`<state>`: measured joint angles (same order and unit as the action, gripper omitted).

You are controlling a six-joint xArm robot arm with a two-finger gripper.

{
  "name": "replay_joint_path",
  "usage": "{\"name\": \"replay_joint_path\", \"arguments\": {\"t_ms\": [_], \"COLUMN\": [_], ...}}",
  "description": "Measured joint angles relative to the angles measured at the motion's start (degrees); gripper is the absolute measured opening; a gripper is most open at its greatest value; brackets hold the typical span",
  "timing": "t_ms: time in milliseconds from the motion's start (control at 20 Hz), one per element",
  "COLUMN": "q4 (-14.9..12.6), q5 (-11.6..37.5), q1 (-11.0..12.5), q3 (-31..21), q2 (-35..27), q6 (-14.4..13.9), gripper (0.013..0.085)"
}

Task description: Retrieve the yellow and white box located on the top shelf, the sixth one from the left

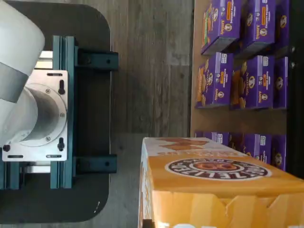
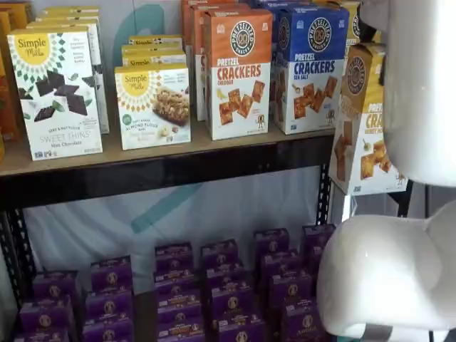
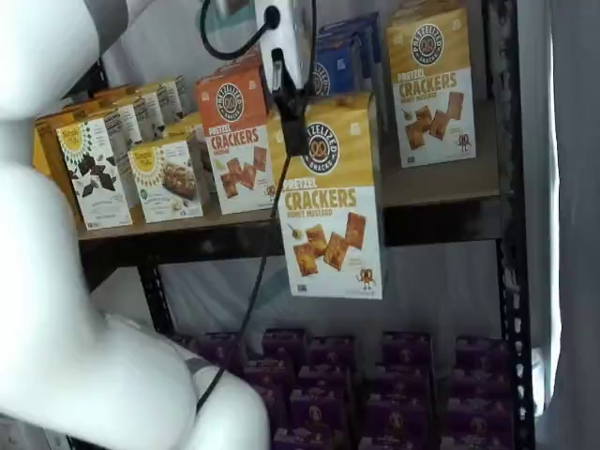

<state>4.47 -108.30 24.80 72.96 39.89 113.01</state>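
The yellow and white box (image 3: 333, 202) hangs in the air in front of the top shelf (image 3: 431, 183), clear of the board, with its lower end below the shelf's front rail. My gripper (image 3: 292, 117) comes down from above, and its black fingers are closed on the box's upper left edge. In a shelf view the box (image 2: 363, 121) shows at the right, past the shelf (image 2: 164, 160), partly behind my white arm. The wrist view shows the box's mustard top with the round logo (image 1: 213, 185) close up.
On the shelf stand an orange-topped crackers box (image 3: 234, 141), a blue-topped one (image 2: 308, 68), a second yellow one (image 3: 433, 84) and Simple Mills boxes (image 2: 60, 89). Purple boxes (image 3: 328, 384) fill the lower level. My white arm (image 2: 392, 278) blocks much of both shelf views.
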Motion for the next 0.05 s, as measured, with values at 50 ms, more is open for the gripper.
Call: {"name": "replay_joint_path", "arguments": {"t_ms": [50], "q4": [0.1], "q5": [0.0], "q1": [-0.2], "q3": [-0.2], "q2": [0.1], "q6": [-0.3], "gripper": [0.0610]}}
